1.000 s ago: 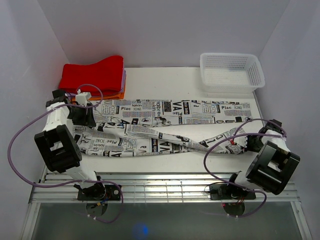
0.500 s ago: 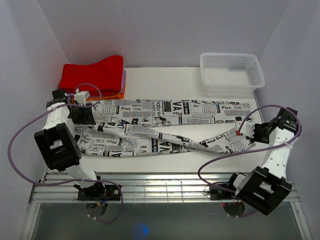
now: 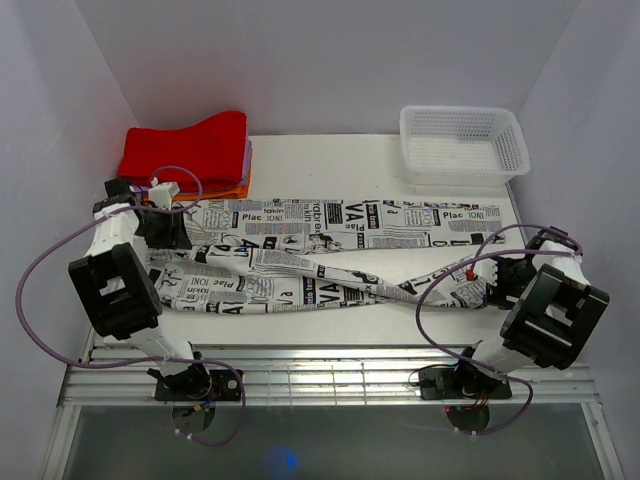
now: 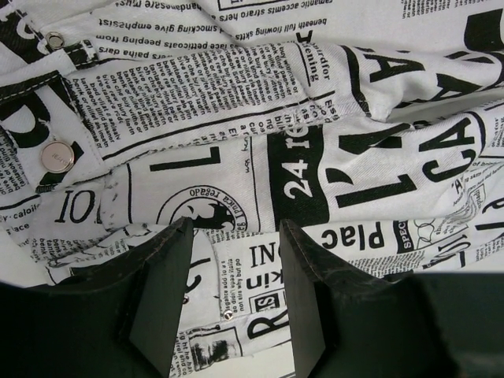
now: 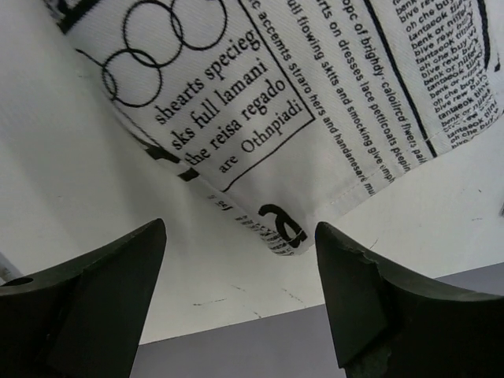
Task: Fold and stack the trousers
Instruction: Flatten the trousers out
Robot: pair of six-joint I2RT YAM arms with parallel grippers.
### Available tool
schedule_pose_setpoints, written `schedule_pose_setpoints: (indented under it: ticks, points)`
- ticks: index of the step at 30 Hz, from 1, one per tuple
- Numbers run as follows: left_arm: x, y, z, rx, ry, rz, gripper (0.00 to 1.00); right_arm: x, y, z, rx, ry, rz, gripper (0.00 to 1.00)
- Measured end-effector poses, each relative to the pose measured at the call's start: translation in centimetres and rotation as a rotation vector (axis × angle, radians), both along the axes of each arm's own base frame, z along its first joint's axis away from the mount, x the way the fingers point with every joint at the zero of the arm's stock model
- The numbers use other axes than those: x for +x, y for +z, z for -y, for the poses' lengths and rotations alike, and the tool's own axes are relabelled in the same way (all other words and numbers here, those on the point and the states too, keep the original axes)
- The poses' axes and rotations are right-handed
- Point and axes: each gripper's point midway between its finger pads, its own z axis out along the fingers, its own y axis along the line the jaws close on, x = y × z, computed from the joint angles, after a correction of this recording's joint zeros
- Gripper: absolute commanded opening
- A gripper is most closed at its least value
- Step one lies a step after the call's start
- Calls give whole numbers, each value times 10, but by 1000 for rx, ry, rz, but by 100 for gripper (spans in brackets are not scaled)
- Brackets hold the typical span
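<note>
The trousers (image 3: pixel 330 214), white with black newspaper print, lie spread across the table, waist at the left and both legs running right, the lower leg crossing diagonally. My left gripper (image 3: pixel 172 232) sits over the waist end. In the left wrist view its fingers (image 4: pixel 161 291) stand apart astride the waistband fabric (image 4: pixel 236 118), gripper (image 4: pixel 236 224) open. My right gripper (image 3: pixel 497 282) is at the lower leg's hem. In the right wrist view it (image 5: pixel 240 228) is wide open, the hem's corner reaching in between its fingertips, by the right finger.
A white mesh basket (image 3: pixel 462 145) stands at the back right. A folded red cloth (image 3: pixel 190 145) lies on purple and orange ones at the back left, just beyond my left gripper. The table's right edge (image 5: pixel 260 331) runs close under my right gripper.
My right arm swung up and out to the right, then came back down at the lower leg's hem. The left arm stayed put.
</note>
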Motion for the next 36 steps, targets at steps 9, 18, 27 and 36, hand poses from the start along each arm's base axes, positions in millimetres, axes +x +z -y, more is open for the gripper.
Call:
schedule_pose_setpoints:
  ticks: [9,18,27,36]
  points:
    - [7,4,-4,0,13,-12,58,27,-17,13,-70,49,-19,8]
    - [9,-1,-5,-5,15,-29,57,27,25,6,-4,29,-83,8]
    - [7,-9,-2,-21,12,-30,57,-6,110,-14,-53,3,52,8]
    - [-7,-22,-14,28,46,-82,59,64,57,40,16,-286,-56,8]
